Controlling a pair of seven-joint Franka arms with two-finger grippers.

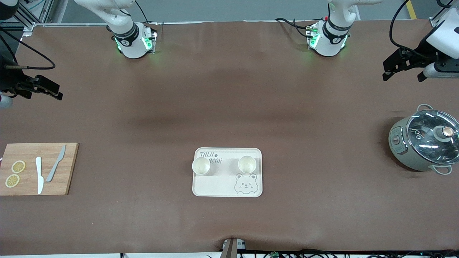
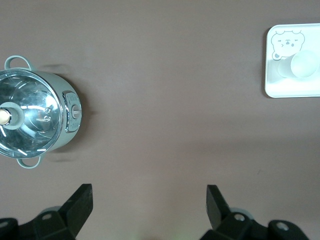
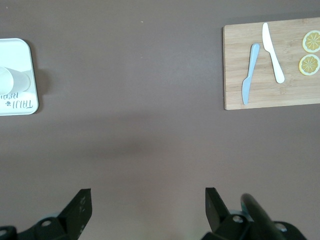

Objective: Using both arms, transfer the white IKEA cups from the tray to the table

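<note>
Two white IKEA cups stand upright on the bear-printed tray (image 1: pixel 222 186) at the table's middle, nearer the front camera. One cup (image 1: pixel 201 166) is toward the right arm's end and the other cup (image 1: pixel 247 164) is toward the left arm's end. My left gripper (image 1: pixel 385 71) is open and empty above the table at its own end, over bare cloth near the pot. My right gripper (image 1: pixel 59 92) is open and empty above its end. The left wrist view shows the left gripper (image 2: pixel 149 200), a cup (image 2: pixel 302 65) and the tray (image 2: pixel 290 90). The right wrist view shows the right gripper (image 3: pixel 148 202), a cup (image 3: pixel 10 79) and the tray (image 3: pixel 15 52).
A grey-green pot with a glass lid (image 1: pixel 423 141) stands at the left arm's end and also shows in the left wrist view (image 2: pixel 35 117). A wooden cutting board (image 1: pixel 70 168) with two knives and two lemon slices lies at the right arm's end, also in the right wrist view (image 3: pixel 285 95).
</note>
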